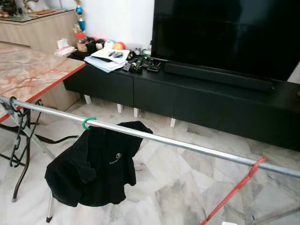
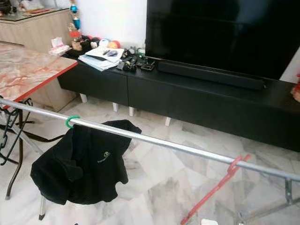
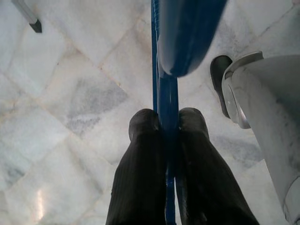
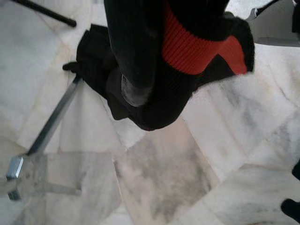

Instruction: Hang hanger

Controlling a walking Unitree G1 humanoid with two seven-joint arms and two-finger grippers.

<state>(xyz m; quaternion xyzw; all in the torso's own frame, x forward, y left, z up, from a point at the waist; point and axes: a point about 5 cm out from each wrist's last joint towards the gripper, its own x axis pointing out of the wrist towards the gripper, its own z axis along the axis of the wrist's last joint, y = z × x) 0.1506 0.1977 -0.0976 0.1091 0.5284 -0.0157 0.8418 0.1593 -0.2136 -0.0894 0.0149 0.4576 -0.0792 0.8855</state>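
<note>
The left pincer (image 3: pixel 167 124) is pinching a blue hanger (image 3: pixel 168 101) between its two fingers (image 3: pixel 143 140), low over the marble floor (image 3: pixel 70 108); the blue bar is running straight out from the fingertips, with a broader blue part of it looming just beyond them. It is looking like thin rigid plastic, so it should be light, stiff and a little slippery, and the hold on a straight bar seems sensible, leaving the hook free to go over the rail. Ahead of both pincers, well apart from them, a silver rail (image 1: pixel 187 146) is crossing the room, already carrying one green hook (image 1: pixel 88 122) with one black shirt (image 1: pixel 96 166) drooping from it, soft and limp; further right along the rail one red hanger (image 1: pixel 234 190) is dangling bare. So three hangers are showing: one blue, one green, one red. The right pincer (image 4: pixel 154 86) is pressing its fingers into a black garment with a red band (image 4: pixel 192 49), a soft knitted thing, light and floppy, apt to slide off unless gripped in a bunched fold. Behind the rail, one television (image 1: pixel 225 33) is standing on a black cabinet (image 1: pixel 154 91), and one marble worktop (image 1: pixel 28 70) is sitting far left.
</note>
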